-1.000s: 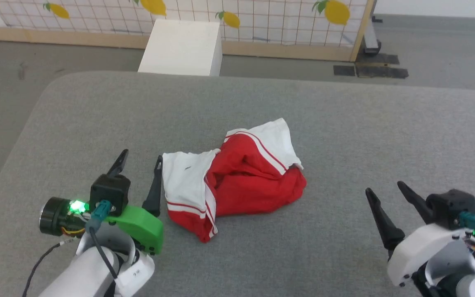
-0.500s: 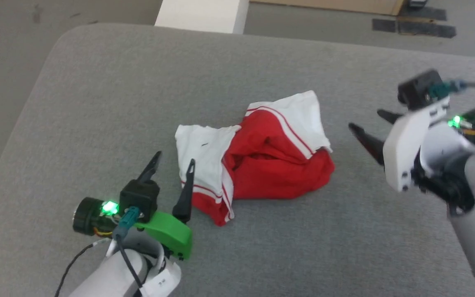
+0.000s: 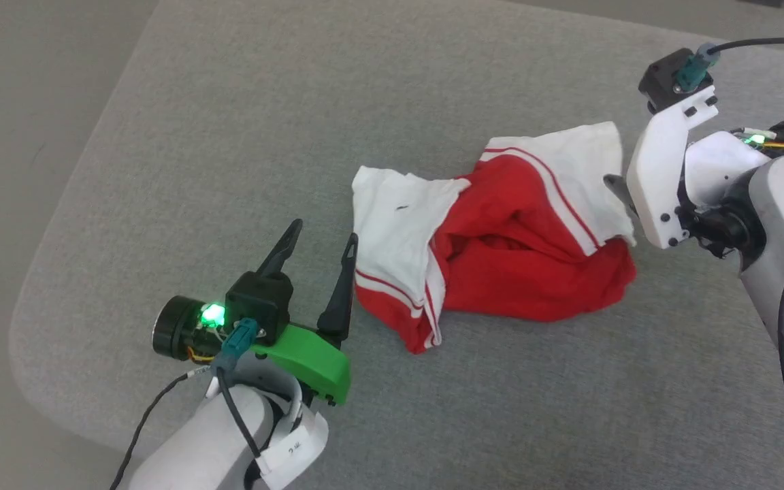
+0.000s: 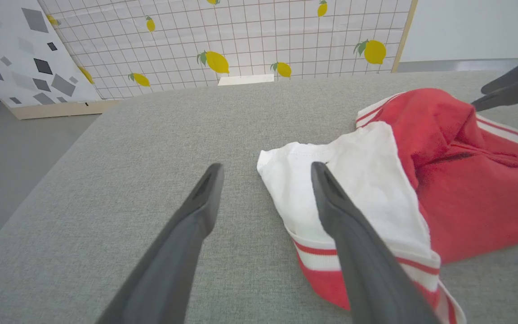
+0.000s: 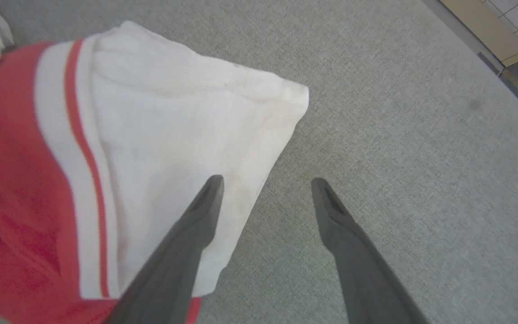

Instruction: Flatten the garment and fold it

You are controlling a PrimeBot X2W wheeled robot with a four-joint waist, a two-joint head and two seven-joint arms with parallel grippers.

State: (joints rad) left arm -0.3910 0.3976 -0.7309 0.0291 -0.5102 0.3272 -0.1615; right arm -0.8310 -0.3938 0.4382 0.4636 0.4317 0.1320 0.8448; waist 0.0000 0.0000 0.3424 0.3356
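The garment (image 3: pixel 501 258) lies crumpled in the middle of the grey padded surface (image 3: pixel 229 136), red body bunched up, one white sleeve at each end. My left gripper (image 3: pixel 324 235) is open just left of the near white sleeve (image 4: pixel 353 180); its right finger hangs over that sleeve's edge. My right gripper (image 5: pixel 266 181) is open at the far sleeve (image 5: pixel 173 148), pointing down, one finger over the white cloth and one over the bare surface. In the head view its white wrist mount (image 3: pixel 661 177) hides most of its fingers. Neither gripper holds anything.
The surface's rounded corner (image 3: pixel 31 340) and left edge drop to the grey floor (image 3: pixel 11 136). In the left wrist view a lemon-print grid panel (image 4: pixel 241 40) and a white box (image 4: pixel 245 79) stand beyond the far edge. Bare surface lies all round the garment.
The head camera has tilted down and shifted. My right arm has swung up from the lower right to the garment's far sleeve. My left gripper stays open beside the near sleeve.
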